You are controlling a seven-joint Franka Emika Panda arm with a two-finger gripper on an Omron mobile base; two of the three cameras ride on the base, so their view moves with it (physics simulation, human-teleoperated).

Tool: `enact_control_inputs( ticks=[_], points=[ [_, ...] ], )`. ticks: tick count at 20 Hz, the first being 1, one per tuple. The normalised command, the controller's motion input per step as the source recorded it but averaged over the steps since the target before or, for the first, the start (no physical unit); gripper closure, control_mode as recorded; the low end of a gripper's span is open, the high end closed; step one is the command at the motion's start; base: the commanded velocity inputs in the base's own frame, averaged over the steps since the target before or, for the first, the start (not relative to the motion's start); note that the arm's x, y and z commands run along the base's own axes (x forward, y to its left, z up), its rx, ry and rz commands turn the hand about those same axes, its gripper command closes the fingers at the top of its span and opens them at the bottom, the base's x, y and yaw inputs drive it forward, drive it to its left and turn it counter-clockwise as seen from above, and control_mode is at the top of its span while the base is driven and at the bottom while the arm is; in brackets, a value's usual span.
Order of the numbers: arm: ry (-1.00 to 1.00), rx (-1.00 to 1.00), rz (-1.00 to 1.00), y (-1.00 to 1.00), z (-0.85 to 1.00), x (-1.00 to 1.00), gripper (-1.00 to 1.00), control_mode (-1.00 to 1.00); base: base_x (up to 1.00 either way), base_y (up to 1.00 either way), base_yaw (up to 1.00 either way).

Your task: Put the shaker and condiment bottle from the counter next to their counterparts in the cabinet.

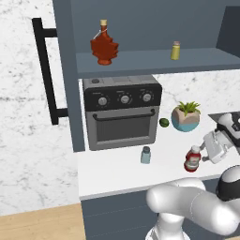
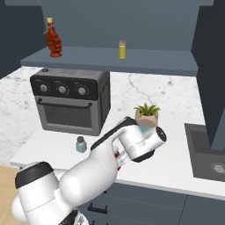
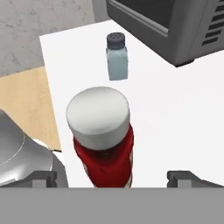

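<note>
The red condiment bottle [image 3: 103, 140] with its white cap stands upright on the white counter [image 1: 117, 171]. My gripper [image 3: 113, 177] is open, one fingertip on each side of the bottle and clear of it. From the left base the gripper [image 1: 204, 151] sits just right of the bottle [image 1: 192, 159]. The pale blue-grey shaker [image 1: 146, 154] stands in front of the oven, also seen beyond the bottle [image 3: 117, 59]. In the open cabinet [image 1: 140, 61], the maple-leaf bottle [image 1: 104, 43] and the yellow shaker [image 1: 176, 50] stand on the shelf.
A grey toaster oven [image 1: 122, 110] sits under the shelf at the back. A lime [image 1: 164, 123] and a potted plant [image 1: 186, 116] stand right of it. The cabinet door with its black handle [image 1: 47, 70] hangs open at left. A sink [image 2: 206, 149] lies at right.
</note>
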Motion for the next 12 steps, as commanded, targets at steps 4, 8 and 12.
enact_control_inputs(
  ticks=[4, 8, 12],
  points=[
    [0.01, 0.06, -0.01, 0.00, -0.07, 0.00, -1.00, -1.00, 0.00, 0.00, 0.00],
    [0.00, 0.01, -0.11, 0.00, -0.01, 0.00, -1.00, -1.00, 0.00, 0.00, 0.00],
    [0.00, 0.00, -0.12, 0.00, -0.10, 0.00, -1.00, -1.00, 0.00, 0.00, 0.00]
  ],
)
